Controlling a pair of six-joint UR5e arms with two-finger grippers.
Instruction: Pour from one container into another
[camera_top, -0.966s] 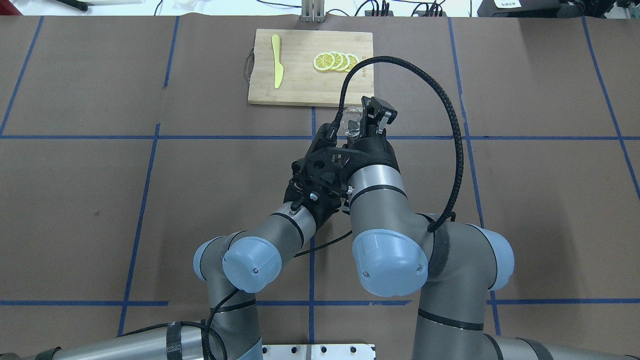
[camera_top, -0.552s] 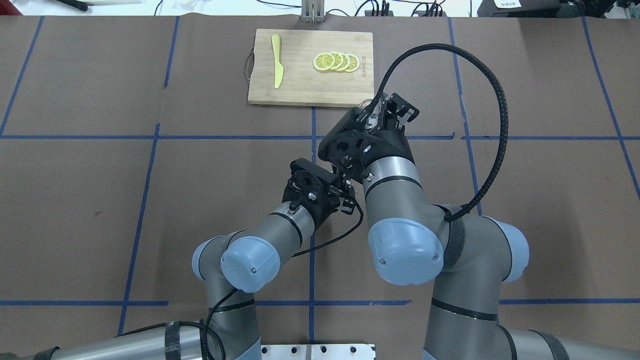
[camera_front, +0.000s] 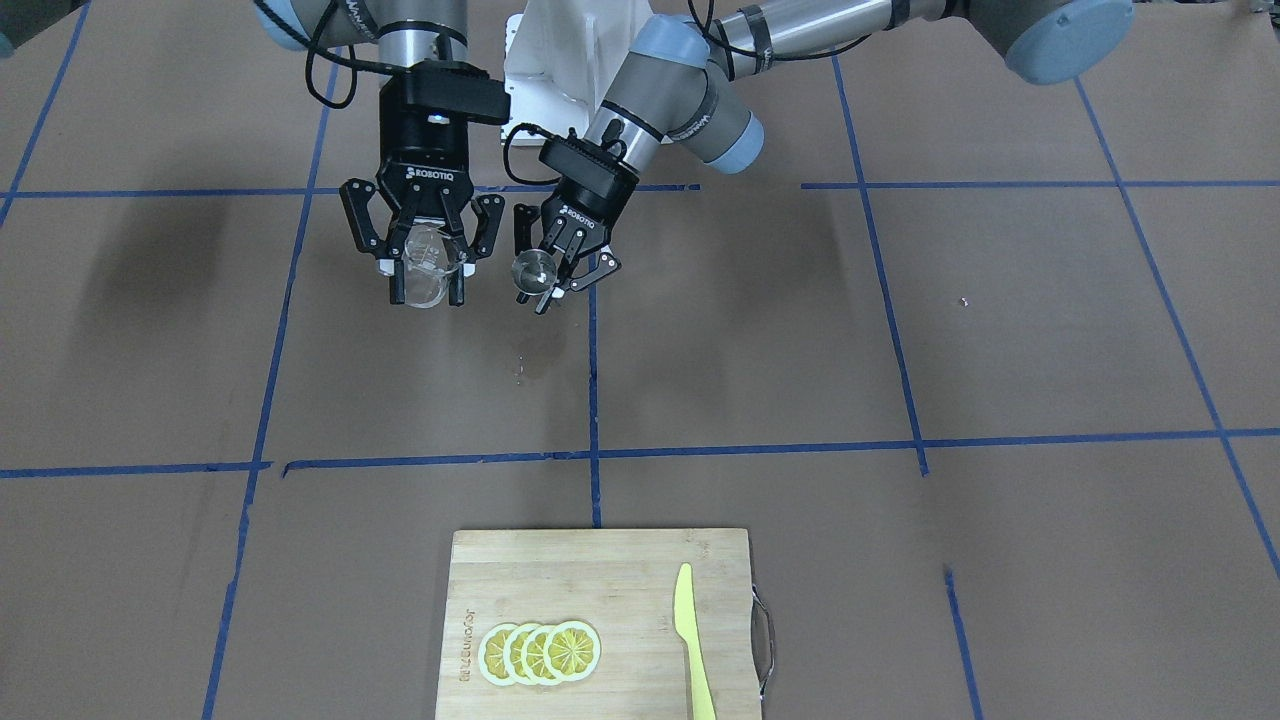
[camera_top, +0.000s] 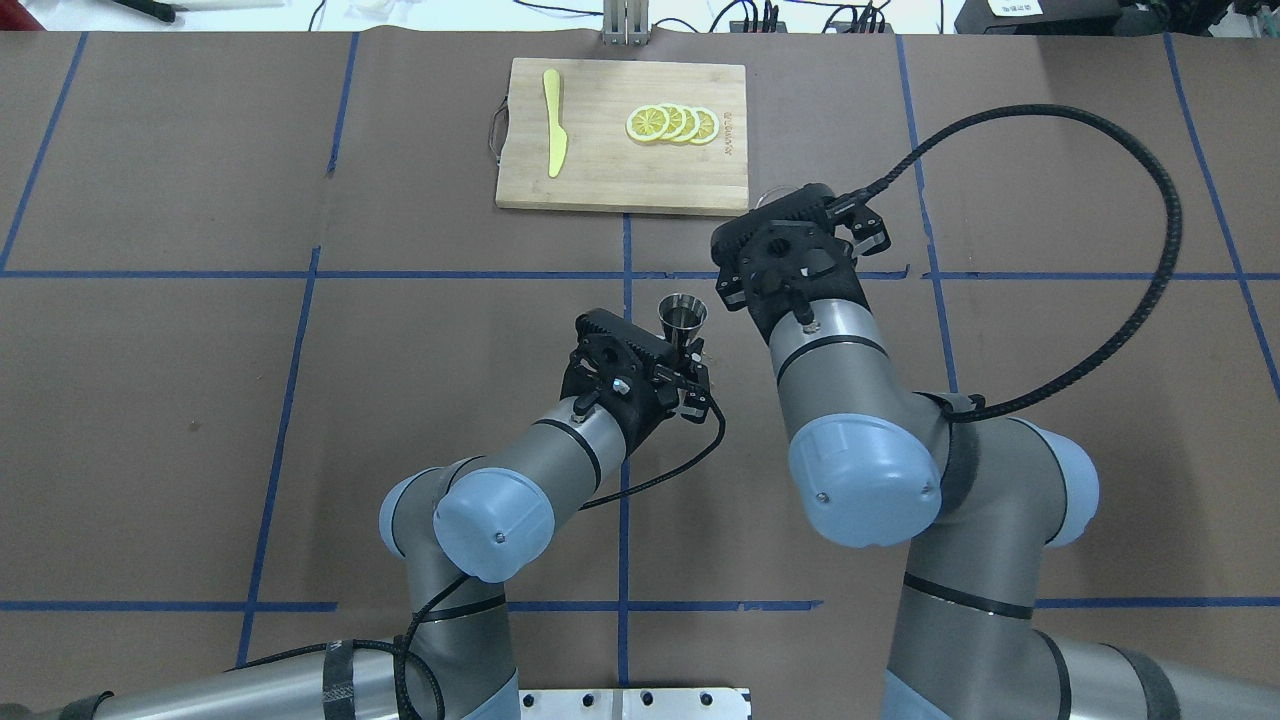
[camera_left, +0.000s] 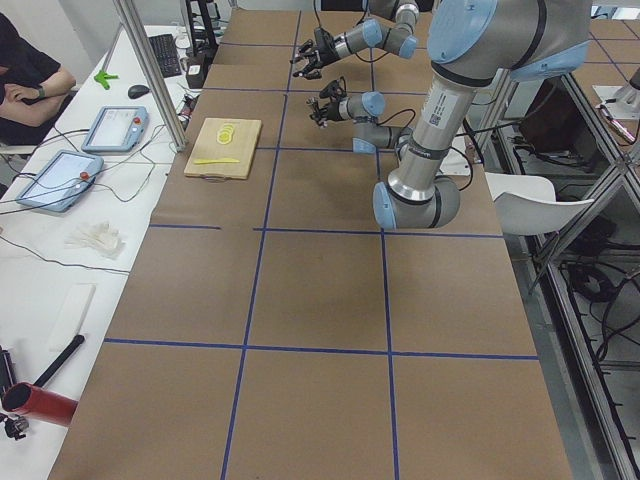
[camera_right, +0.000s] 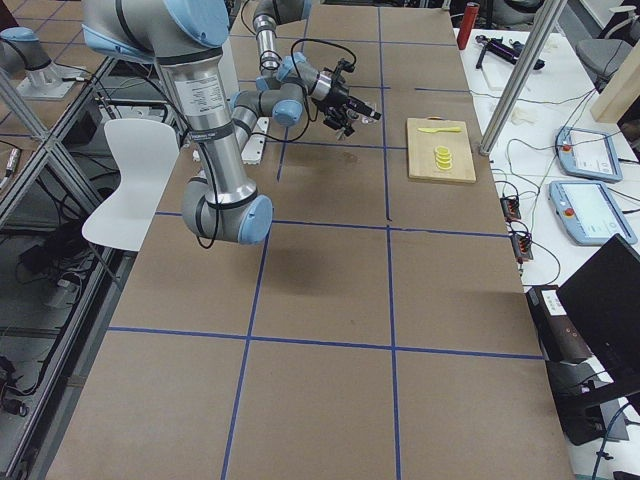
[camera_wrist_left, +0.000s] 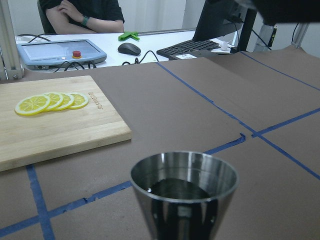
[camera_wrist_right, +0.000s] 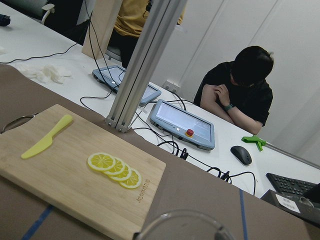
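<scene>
My left gripper (camera_front: 556, 283) is shut on a small steel jigger (camera_front: 533, 270), held upright above the table. The overhead view shows the jigger (camera_top: 683, 312) just ahead of that gripper (camera_top: 688, 352). In the left wrist view the jigger (camera_wrist_left: 184, 192) fills the lower middle, with its inside dark and shiny. My right gripper (camera_front: 426, 293) is shut on a clear glass (camera_front: 425, 262), a short gap to the side of the jigger. From overhead the right wrist hides most of the glass. Only the glass rim (camera_wrist_right: 182, 226) shows in the right wrist view.
A wooden cutting board (camera_top: 600, 180) lies at the far middle, with lemon slices (camera_top: 672, 123) and a yellow knife (camera_top: 553, 122) on it. A small wet spot (camera_front: 520, 370) marks the brown paper under the grippers. Operators sit beyond the far edge.
My right arm has swung right and away from the left gripper, its wrist turning with the glass. The jigger, hidden before, now shows. The left arm has barely moved.
</scene>
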